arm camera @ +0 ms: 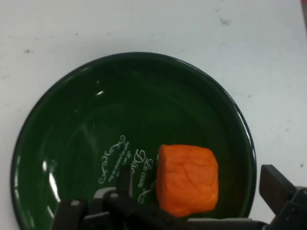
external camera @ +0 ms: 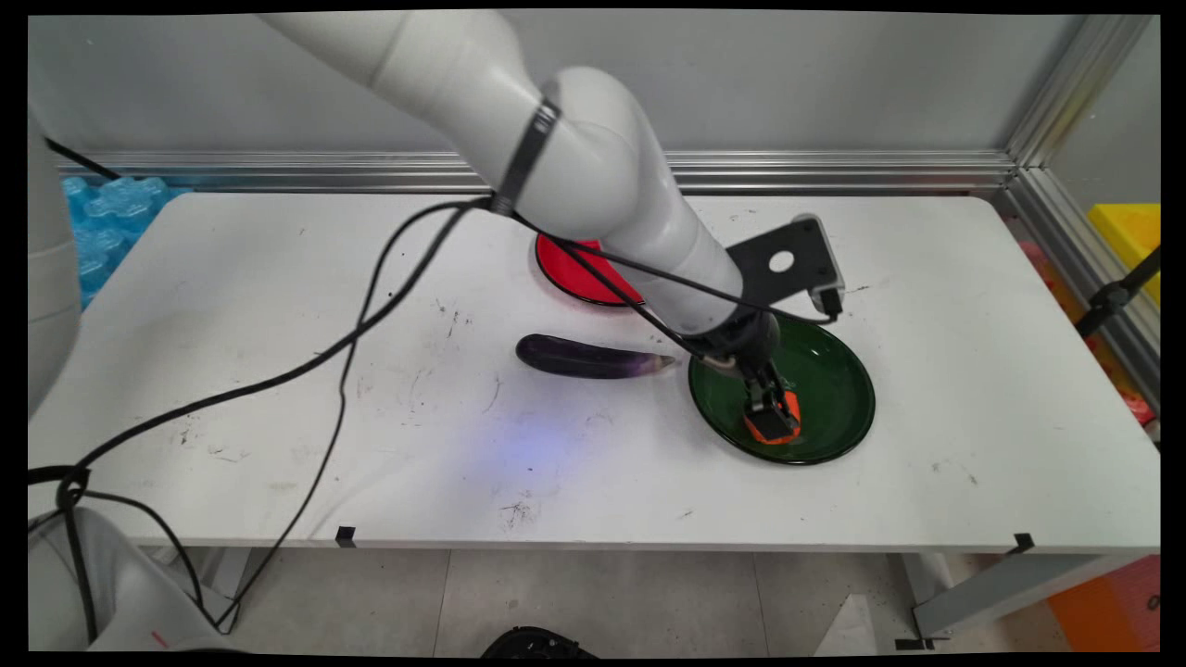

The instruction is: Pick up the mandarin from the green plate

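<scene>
I am reaching over the wide white desk (external camera: 278, 417), which is carrying everything here. On its right half a round, glossy dark green plate (external camera: 834, 371) is lying flat, with pale ornamental lettering showing on its inner face in the hand view. Behind it and to its left, a round red plate (external camera: 570, 273) is sitting with much of it hidden behind my forearm. A long, dark purple eggplant (external camera: 588, 358) is lying on its side on the bare desk, its paler tip pointing at the green plate's left rim and ending just beside it.

My black 2-finger end effector (external camera: 772, 419) is hanging down over the near part of the green plate. Its 2 fingers are standing apart on either side of a small orange block with rounded edges (arm camera: 187, 179), which is resting on the plate's inner surface near the rim. In the hand view the right finger (arm camera: 276, 184) is standing clear of the block with a gap between them, so I am spread around the block rather than clamped on it.
</scene>
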{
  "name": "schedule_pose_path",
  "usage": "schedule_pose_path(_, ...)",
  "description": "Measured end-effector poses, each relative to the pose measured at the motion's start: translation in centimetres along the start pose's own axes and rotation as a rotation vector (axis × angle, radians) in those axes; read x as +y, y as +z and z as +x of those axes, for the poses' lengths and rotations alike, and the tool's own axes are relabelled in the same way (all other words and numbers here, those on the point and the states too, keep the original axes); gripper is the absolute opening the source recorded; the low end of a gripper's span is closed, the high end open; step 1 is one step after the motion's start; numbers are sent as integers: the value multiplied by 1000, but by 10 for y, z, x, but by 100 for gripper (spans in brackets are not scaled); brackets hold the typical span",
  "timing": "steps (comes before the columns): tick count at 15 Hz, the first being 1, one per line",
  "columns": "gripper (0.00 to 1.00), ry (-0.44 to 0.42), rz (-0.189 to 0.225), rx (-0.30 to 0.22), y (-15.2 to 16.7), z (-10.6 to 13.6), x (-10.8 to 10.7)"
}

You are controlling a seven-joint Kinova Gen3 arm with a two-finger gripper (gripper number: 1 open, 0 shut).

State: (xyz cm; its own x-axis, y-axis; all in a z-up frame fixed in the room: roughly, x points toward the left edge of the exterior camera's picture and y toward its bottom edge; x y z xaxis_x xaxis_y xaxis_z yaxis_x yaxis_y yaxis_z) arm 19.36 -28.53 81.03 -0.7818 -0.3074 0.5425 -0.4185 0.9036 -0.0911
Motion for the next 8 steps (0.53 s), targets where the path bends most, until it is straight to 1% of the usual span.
schedule_pose_path(8, 100, -1, -10, -45, 43, 0, 3)
